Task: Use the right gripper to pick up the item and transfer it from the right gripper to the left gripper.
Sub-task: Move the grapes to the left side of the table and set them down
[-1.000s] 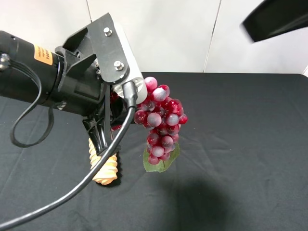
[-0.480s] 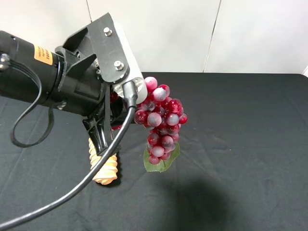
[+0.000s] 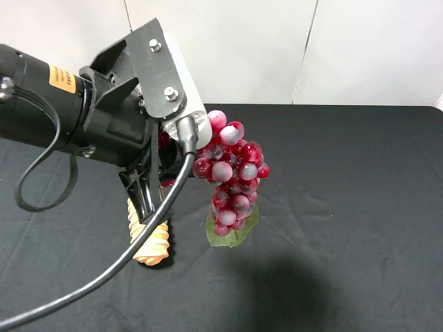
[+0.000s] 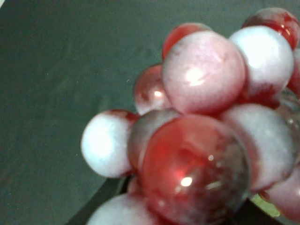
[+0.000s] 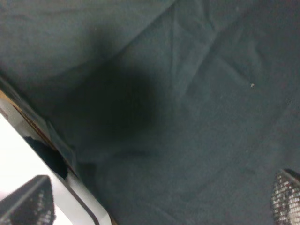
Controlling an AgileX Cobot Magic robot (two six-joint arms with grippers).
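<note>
The right half of the black cloth-covered desk (image 3: 360, 207) lies open, from the hanging fruit across to the right edge and back to the far edge under the white panelled wall (image 3: 277, 48). The left tool (image 3: 166, 162), a black hand with a light-grey bolted plate, a black cable and an orange-labelled arm, fills the upper left of the high view. It is clenched on the top end of the bunch of glossy dark-red and pinkish plastic grapes (image 3: 232, 176). The bunch hangs in the air just right of the tool, its green leaf (image 3: 232, 235) lowest, and its shadow falls on the cloth below and to the right. Beneath the tool a ridged tan bread roll (image 3: 151, 242) lies on the desk, just left of the leaf. The right tool (image 5: 157, 201) is released. Its two textured black fingertips (image 5: 28, 204) sit at opposite edges of its wrist view, with only wrinkled cloth between them. A desk edge and a pale surface (image 5: 28, 154) beyond it show there.
</note>
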